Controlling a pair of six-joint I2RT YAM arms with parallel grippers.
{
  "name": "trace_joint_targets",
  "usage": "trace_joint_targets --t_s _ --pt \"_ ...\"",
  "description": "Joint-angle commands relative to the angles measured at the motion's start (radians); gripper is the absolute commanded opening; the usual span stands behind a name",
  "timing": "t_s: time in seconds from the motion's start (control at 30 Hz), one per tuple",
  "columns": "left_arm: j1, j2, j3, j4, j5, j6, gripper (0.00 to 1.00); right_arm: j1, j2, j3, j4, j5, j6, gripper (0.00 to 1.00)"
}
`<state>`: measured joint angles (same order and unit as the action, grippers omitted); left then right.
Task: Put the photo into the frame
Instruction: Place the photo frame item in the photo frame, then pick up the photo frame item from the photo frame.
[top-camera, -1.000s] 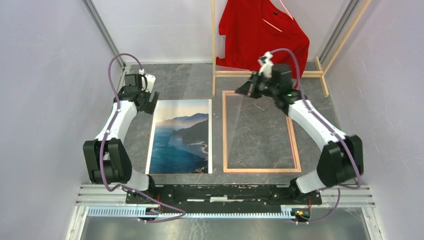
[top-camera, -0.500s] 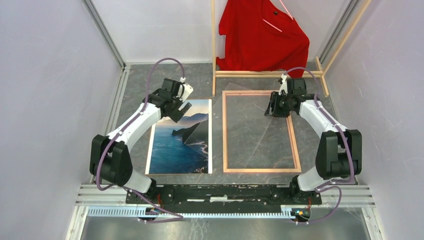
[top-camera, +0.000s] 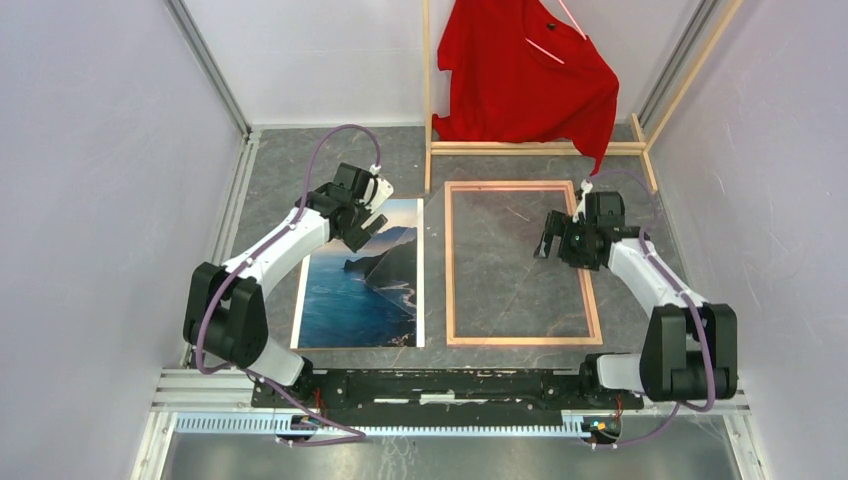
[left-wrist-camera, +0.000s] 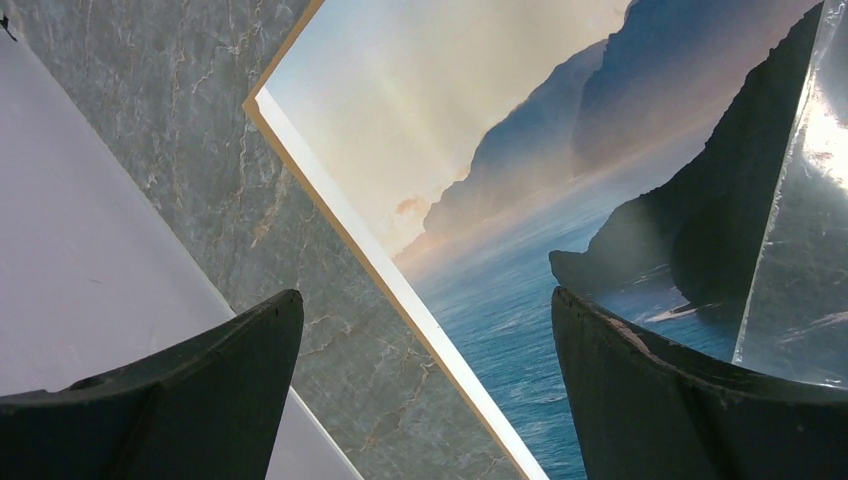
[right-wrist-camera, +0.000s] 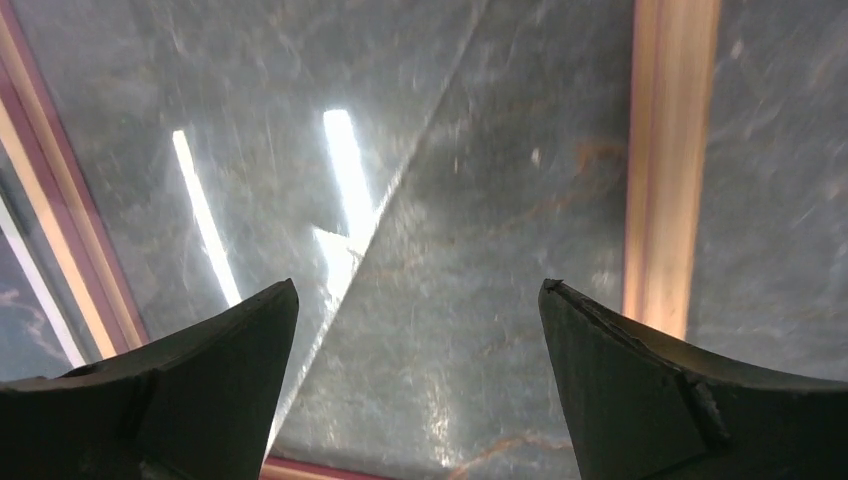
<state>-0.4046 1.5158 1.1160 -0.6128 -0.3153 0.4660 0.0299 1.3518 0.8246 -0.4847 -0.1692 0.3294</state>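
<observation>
Black jaws of the left gripper (top-camera: 367, 223) gape wide, holding nothing, hovering over the far end of the photo (top-camera: 360, 290). The right gripper (top-camera: 548, 243) has its jaws spread too, empty, above the right half of the frame (top-camera: 452, 270). The 2 lie flat on the grey worktop (top-camera: 280, 165), photo left, just beside the frame, not touching.

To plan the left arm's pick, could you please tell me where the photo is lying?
In the top view the photo lies flat left of the frame, a gap between them, its far end under the open left hand.
</observation>
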Motion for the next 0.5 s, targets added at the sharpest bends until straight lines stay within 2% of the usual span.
trace_joint_targets --t_s 0.0,0.23,0.47 --pt "0.0 -0.001 -0.015 0.05 -0.013 0.032 1.0 -0.002 -0.113 -0.141 0.064 -0.11 0.08 0.98" --pt "-0.004 0.059 0.015 0.121 -0.013 0.007 1.0 0.004 -0.339 -0.314 0.117 -0.238 0.19 0.98" --pt "-0.049 0.142 0.015 0.2 -0.048 -0.021 1.0 0.044 -0.409 -0.405 0.117 -0.248 0.298 0.98"
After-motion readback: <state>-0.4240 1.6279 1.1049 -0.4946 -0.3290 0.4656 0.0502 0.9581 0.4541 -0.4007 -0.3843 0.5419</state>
